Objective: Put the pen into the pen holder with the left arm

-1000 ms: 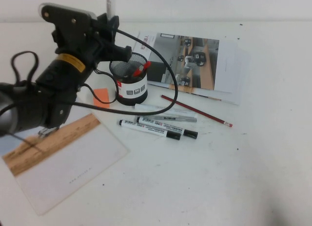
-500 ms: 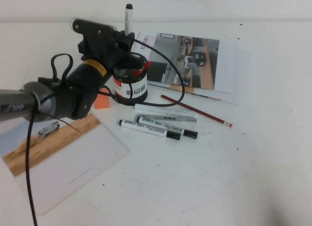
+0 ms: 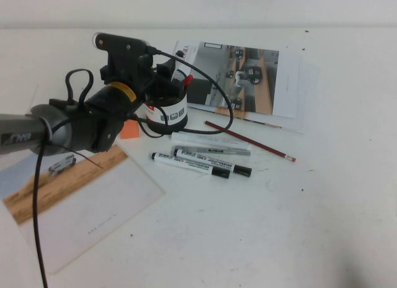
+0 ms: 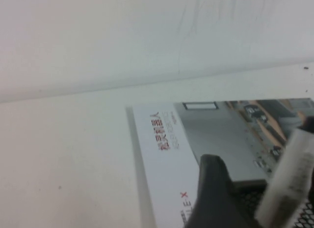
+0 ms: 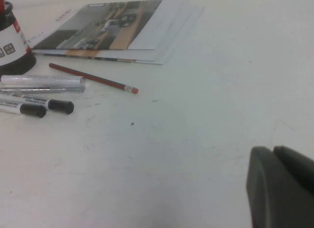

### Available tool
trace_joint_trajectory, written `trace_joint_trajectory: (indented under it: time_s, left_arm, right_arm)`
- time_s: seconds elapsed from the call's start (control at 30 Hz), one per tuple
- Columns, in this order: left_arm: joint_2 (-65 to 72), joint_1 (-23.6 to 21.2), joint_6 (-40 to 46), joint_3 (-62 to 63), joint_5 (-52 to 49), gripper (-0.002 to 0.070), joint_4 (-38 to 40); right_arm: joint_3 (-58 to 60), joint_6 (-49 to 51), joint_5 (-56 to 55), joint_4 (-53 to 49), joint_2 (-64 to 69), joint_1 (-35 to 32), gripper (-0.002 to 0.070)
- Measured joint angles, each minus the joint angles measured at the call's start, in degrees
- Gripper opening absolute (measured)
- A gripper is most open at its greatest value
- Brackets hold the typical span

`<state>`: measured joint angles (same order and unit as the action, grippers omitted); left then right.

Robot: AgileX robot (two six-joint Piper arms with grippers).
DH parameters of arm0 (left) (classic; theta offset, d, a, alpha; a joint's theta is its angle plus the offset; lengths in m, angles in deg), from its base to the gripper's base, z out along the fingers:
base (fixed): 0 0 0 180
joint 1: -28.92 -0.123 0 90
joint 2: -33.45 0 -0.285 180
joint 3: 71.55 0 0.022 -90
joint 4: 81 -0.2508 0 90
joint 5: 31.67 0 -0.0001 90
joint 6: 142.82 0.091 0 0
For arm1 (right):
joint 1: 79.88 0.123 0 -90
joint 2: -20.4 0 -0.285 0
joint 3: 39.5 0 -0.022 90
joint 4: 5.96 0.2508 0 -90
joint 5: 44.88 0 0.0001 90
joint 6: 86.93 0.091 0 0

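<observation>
**A:** What does the raised camera give that the wrist cameras don't?

**B:** The whole layout. The dark grey-black left arm (image 3: 74,123) reaches across the white table (image 3: 260,226), and its black left hand (image 3: 162,69) sits right over the small round black wire-mesh pen holder with the white label band (image 3: 169,111). Beside the holder lie two white markers with black printed labels (image 3: 201,164), a grey-silver pen (image 3: 211,146) and a red pencil (image 3: 248,140); a glossy brochure (image 3: 248,77) lies behind.

**A:** And the left wrist camera?

**B:** It looks past one dark finger (image 4: 216,193) of that hand. A blurred white barrel, the pen (image 4: 289,179), stands tilted just beside the finger, above the mesh rim of the holder at the frame's corner. The raised view hides most of this pen behind the hand.

**A:** Is the hand clenched on it?

**B:** No, it is opening; only one finger shows, and whether it touches the barrel is unclear.

**A:** The other arm?

**B:** Only its wrist camera shows it: the right hand (image 5: 282,186) hangs low over bare table, well apart from the markers, its dark fingers pressed together with nothing between them
</observation>
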<state>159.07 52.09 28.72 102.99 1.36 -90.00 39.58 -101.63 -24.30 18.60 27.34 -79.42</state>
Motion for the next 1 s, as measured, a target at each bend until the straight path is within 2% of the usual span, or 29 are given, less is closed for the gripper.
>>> trace_joint_trajectory:
  time_s: [0.1, 0.17, 0.23, 0.3, 0.33, 0.37, 0.47, 0.73, 1.0]
  left_arm:
    - [-1.95, 0.00, -0.28, 0.00, -3.32, 0.0365, 0.00]
    - [-4.87, 0.00, -0.28, 0.00, -7.67, 0.0353, 0.00]
    - [-8.70, 0.00, -0.28, 0.00, -13.13, 0.0279, 0.00]
    - [-13.83, 0.00, 0.57, 0.00, -20.86, 0.0146, -0.99]
    - [-15.97, 0.00, 0.90, 0.00, -24.68, 0.0104, -1.83]
    - [-18.73, 0.00, 1.13, -0.27, -27.64, 0.0067, -2.58]
    - [-27.18, 0.00, 1.37, -2.99, -30.86, 0.0022, -3.44]
    - [-54.41, 0.00, 1.48, -22.63, -31.72, 0.0001, -4.08]
    - [-74.57, 0.00, 1.58, -40.23, -31.72, 0.0000, -4.96]
  right_arm:
    - [0.00, 0.00, 0.00, 0.00, 0.00, 0.00, -0.0022]
    - [0.00, 0.00, 0.00, 0.00, 0.00, 0.00, -0.0022]
    - [0.00, 0.00, 0.00, 0.00, 0.00, 0.00, -0.0022]
    - [0.00, 0.00, 0.00, 0.00, 0.00, 0.00, -0.0022]
    - [0.00, 0.00, 0.00, 0.00, 0.00, 0.00, -0.0022]
    - [0.00, 0.00, 0.00, 0.00, 0.00, 0.00, -0.0022]
    - [0.00, 0.00, 0.00, 0.00, 0.00, 0.00, -0.0022]
    - [0.00, 0.00, 0.00, 0.00, 0.00, 0.00, -0.0022]
    - [0.00, 0.00, 0.00, 0.00, 0.00, 0.00, -0.0022]
